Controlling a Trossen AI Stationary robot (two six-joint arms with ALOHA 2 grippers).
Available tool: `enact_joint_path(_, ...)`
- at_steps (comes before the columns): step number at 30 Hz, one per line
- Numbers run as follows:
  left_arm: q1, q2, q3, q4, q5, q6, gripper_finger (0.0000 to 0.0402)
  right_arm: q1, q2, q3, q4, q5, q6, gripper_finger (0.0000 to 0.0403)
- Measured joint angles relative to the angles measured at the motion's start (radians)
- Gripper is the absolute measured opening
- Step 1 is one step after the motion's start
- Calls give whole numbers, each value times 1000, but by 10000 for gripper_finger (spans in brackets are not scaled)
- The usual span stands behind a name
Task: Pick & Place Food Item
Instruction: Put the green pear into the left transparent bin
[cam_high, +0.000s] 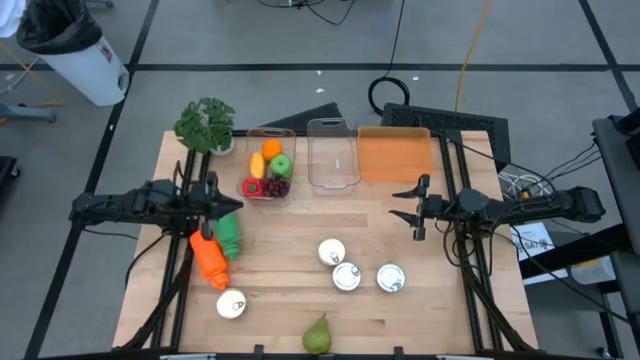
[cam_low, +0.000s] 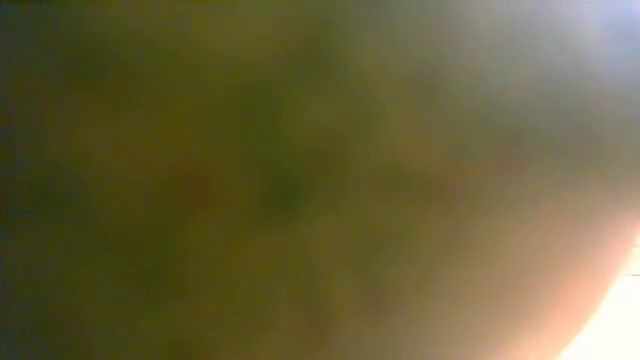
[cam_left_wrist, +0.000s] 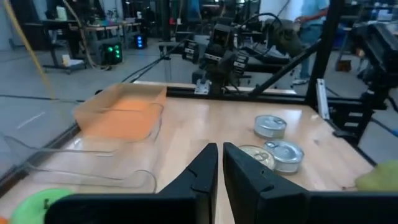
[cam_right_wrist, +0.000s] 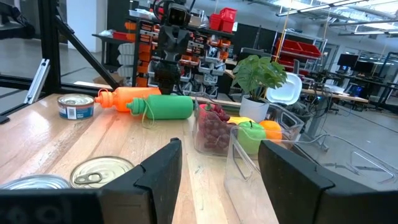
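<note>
A clear box (cam_high: 268, 178) at the table's far side holds an orange, a green apple, grapes and a yellow fruit; the right wrist view shows this box (cam_right_wrist: 214, 130) too. A green pear (cam_high: 317, 335) stands at the near edge. My left gripper (cam_high: 232, 206) (cam_left_wrist: 220, 163) hovers shut over the table's left part, just beyond a green bottle (cam_high: 229, 236) and an orange bottle (cam_high: 209, 260) that lie on their sides. My right gripper (cam_high: 402, 203) (cam_right_wrist: 217, 168) hangs open over the right part, pointing left. A close blur fills the low view.
An empty clear box (cam_high: 333, 155) and an orange-tinted box (cam_high: 395, 155) sit at the far edge, and a potted plant (cam_high: 206, 125) stands at the far left corner. Three cans (cam_high: 346, 276) cluster near the middle, and one can (cam_high: 231, 304) stands near left.
</note>
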Motion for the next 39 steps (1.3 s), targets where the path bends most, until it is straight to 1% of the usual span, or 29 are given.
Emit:
enact_joint_path(1, 0, 0, 0, -2, 23, 4, 35, 0, 0, 0, 0, 0, 0, 199)
enact_joint_path(5, 0, 0, 0, -1, 169, 29, 35, 0, 0, 0, 0, 0, 0, 199)
enact_joint_path(6, -1, 0, 0, 2, 187, 30, 35, 0, 0, 0, 0, 0, 0, 199)
enact_joint_path(8, 0, 0, 0, 6, 192, 38, 35, 0, 0, 0, 0, 0, 0, 199)
enact_joint_path(11, 0, 0, -1, 6, 155, 44, 35, 0, 0, 0, 0, 0, 0, 199)
enact_joint_path(13, 0, 0, -13, 38, 142, 41, 35, 0, 0, 0, 0, 0, 0, 199)
enact_joint_path(18, 0, 0, -117, 212, 147, 22, 35, 0, 0, 0, 19, 0, 0, 199)
enact_joint_path(20, 0, 0, -155, 229, 148, -6, 35, 0, 0, 0, 48, 0, 3, 199)
enact_joint_path(22, 0, 0, -174, 227, 148, -37, 35, 0, 0, 0, 81, -12, 75, 199)
enact_joint_path(24, 0, 0, -183, 232, 148, -43, 35, 0, 0, 0, 94, -50, 223, 199)
enact_joint_path(26, 0, 0, -186, 232, 147, -43, 35, 1, 0, 0, 116, -65, 345, 199)
enact_joint_path(28, 0, 0, -186, 233, 141, -46, 35, 0, 0, 0, 147, -53, 399, 199)
enact_joint_path(32, 0, 4, -186, 228, 53, -66, 35, 1, 0, 0, 178, -54, 464, 199)
enact_joint_path(34, 0, 9, -186, 226, 24, -58, 35, 0, 0, 0, 180, -56, 537, 199)
enact_joint_path(37, 0, 8, -186, 229, 16, -59, 35, 0, 1, 0, 191, -55, 658, 199)
enact_joint_path(38, 0, 8, -186, 226, 16, -62, 35, 1, 3, 0, 202, -67, 694, 199)
enact_joint_path(39, 0, 8, -186, 226, 16, -64, 35, 2, 8, 0, 222, -103, 714, 199)
